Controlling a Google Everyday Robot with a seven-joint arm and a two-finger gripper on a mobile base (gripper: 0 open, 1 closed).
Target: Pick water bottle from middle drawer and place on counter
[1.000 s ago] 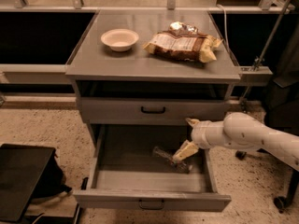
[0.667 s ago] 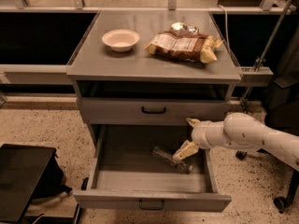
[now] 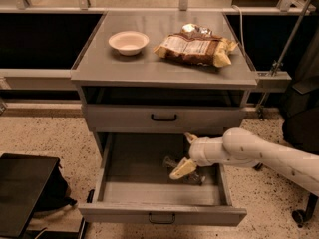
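Observation:
The middle drawer [image 3: 159, 193] is pulled open under a closed drawer [image 3: 163, 117]. The water bottle [image 3: 171, 162] lies on its side on the drawer floor, right of centre; it is clear and partly hidden by my lower finger. My gripper [image 3: 187, 153] reaches into the drawer from the right on a white arm [image 3: 259, 153]. It is open, with one cream fingertip [image 3: 191, 137] above the bottle and the other [image 3: 182, 169] over its middle. It holds nothing. The counter [image 3: 149, 66] is the grey top of the cabinet.
A white bowl [image 3: 128, 42] and a crinkled snack bag [image 3: 194, 49] lie on the counter. A black box [image 3: 22, 188] stands on the speckled floor at the left. A dark shape [image 3: 301, 118] and a metal frame stand at the right.
My gripper has moved a little left and down, closer over the bottle. The bottle and the drawer have not moved.

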